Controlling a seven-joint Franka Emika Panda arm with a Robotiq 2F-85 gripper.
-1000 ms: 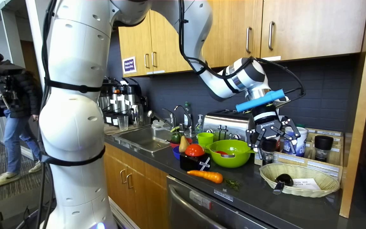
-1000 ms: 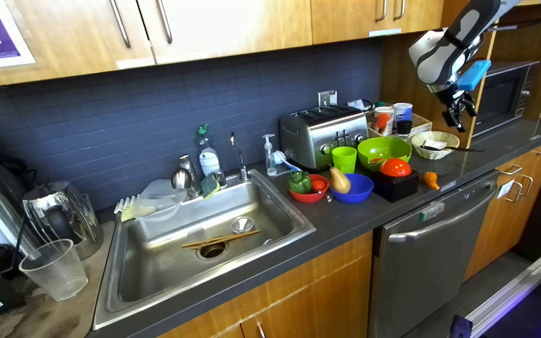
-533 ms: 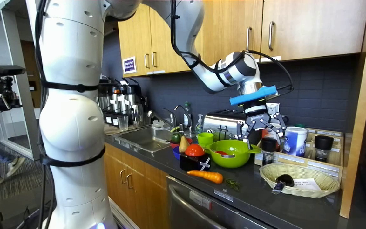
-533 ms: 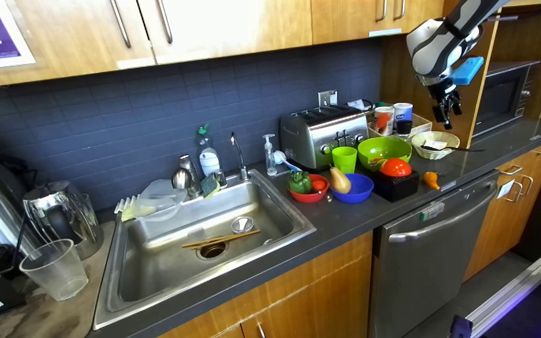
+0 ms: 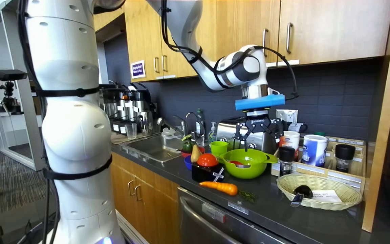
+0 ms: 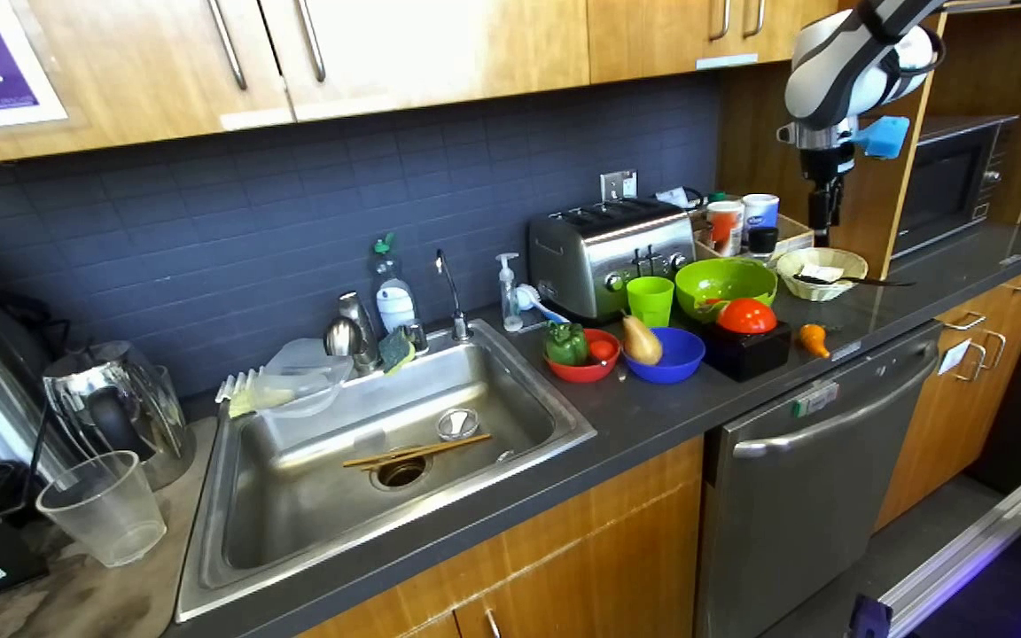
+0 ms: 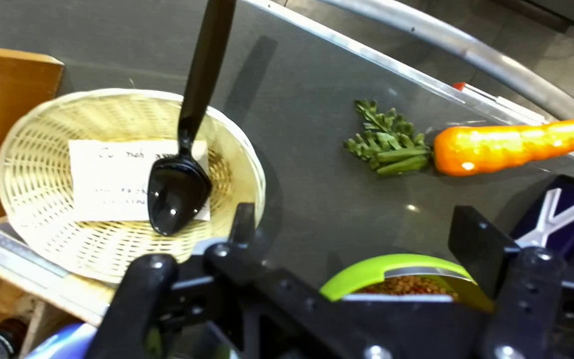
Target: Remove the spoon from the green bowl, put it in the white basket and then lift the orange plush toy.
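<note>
The dark spoon (image 5: 304,191) rests in the whitish basket (image 5: 349,191), its handle sticking out over the rim. In the wrist view, the spoon (image 7: 177,194) lies on a paper note in the basket (image 7: 43,184). The lime-green bowl (image 5: 251,172) stands on the counter; its rim (image 7: 357,279) shows partly behind the gripper. An orange carrot-shaped toy (image 5: 220,187) with a green leafy top lies in front of the bowl; in the wrist view (image 7: 511,148) it is at the right. My gripper (image 5: 260,145) is open and empty, above the bowl's right part, fingers pointing down.
A dark box with a red dome (image 5: 208,160) stands left of the bowl. A green cup (image 5: 219,148) and toaster (image 5: 223,130) are behind. A pepper grinder (image 5: 286,159) and an organiser with cans (image 5: 314,150) stand behind the basket. A wooden panel (image 5: 379,118) rises at the right.
My open gripper has moved left in the exterior view, away from the basket side to above the bowl, and its fingers point more straight down. Spoon, basket and toy have not moved.
</note>
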